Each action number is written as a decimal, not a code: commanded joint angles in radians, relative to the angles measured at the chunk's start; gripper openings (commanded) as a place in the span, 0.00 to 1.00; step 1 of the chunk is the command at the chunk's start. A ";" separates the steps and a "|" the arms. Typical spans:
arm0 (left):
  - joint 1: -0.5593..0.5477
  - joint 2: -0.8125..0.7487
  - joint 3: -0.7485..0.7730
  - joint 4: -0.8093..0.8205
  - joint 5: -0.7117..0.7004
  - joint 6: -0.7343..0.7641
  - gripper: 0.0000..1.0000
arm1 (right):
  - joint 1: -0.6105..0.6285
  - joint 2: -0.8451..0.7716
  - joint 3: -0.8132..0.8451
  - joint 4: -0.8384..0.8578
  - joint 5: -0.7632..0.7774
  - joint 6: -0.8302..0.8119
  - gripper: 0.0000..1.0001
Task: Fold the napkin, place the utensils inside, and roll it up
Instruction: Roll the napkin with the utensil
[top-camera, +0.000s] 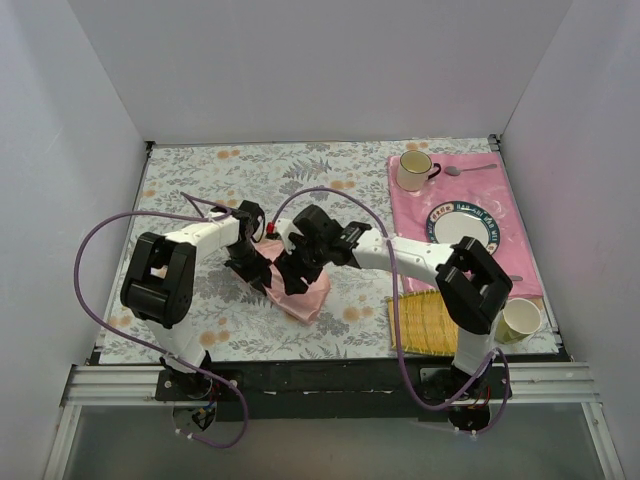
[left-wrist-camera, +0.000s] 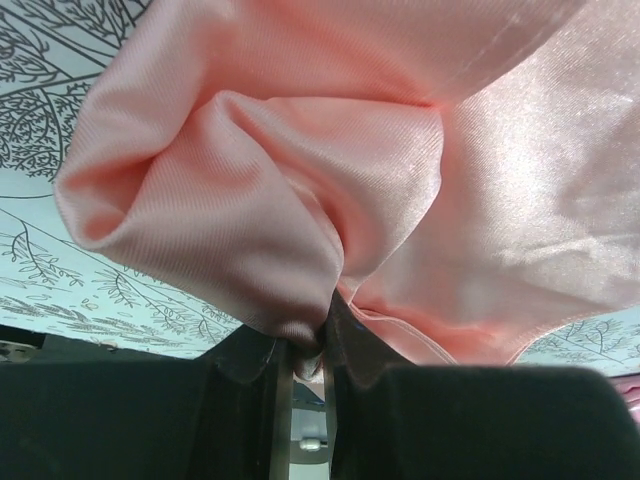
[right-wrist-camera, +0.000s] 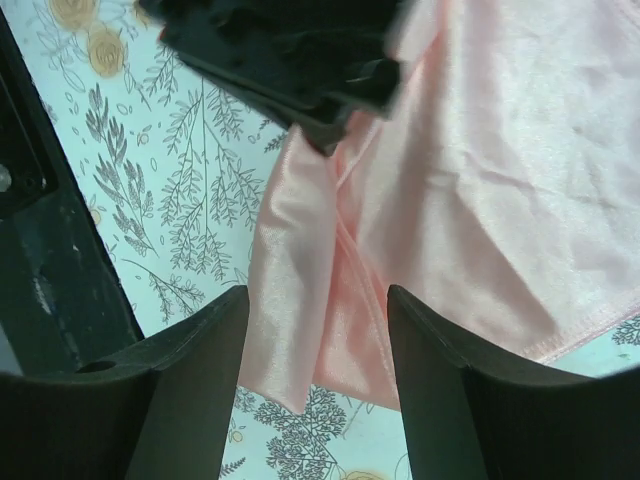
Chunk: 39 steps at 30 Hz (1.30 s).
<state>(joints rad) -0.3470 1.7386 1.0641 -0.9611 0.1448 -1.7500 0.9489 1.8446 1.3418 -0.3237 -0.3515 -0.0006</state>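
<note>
The salmon-pink satin napkin (top-camera: 306, 296) lies bunched on the floral tablecloth in the middle, partly lifted. My left gripper (top-camera: 256, 266) is shut on a pinched fold of it; in the left wrist view the napkin (left-wrist-camera: 400, 190) billows above the closed left gripper (left-wrist-camera: 320, 345). My right gripper (top-camera: 290, 274) is open, right beside the left one. In the right wrist view the right gripper (right-wrist-camera: 318, 330) hangs over a hanging edge of the napkin (right-wrist-camera: 480, 200) without gripping it, and the left gripper (right-wrist-camera: 290, 50) shows at the top. The teal-handled spoon is out of view.
A deeper pink placemat (top-camera: 512, 258) at the right carries a mug (top-camera: 413, 170), an all-silver spoon (top-camera: 470, 168) and a patterned plate (top-camera: 462, 226). A bamboo mat (top-camera: 425, 320) and a paper cup (top-camera: 520, 318) sit at the near right. White walls enclose the table.
</note>
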 joint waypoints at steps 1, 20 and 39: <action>-0.007 0.081 0.006 -0.060 0.093 0.044 0.00 | 0.106 -0.057 -0.076 0.118 0.176 -0.093 0.65; -0.007 0.139 0.068 -0.103 0.105 0.030 0.00 | 0.298 0.079 -0.139 0.201 0.645 -0.167 0.51; 0.011 0.055 0.074 0.079 0.021 0.121 0.37 | 0.220 0.125 -0.173 0.175 0.201 -0.012 0.01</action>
<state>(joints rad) -0.3397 1.8168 1.1496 -1.0248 0.1741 -1.7138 1.1671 1.9137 1.2011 -0.1257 0.0677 -0.0170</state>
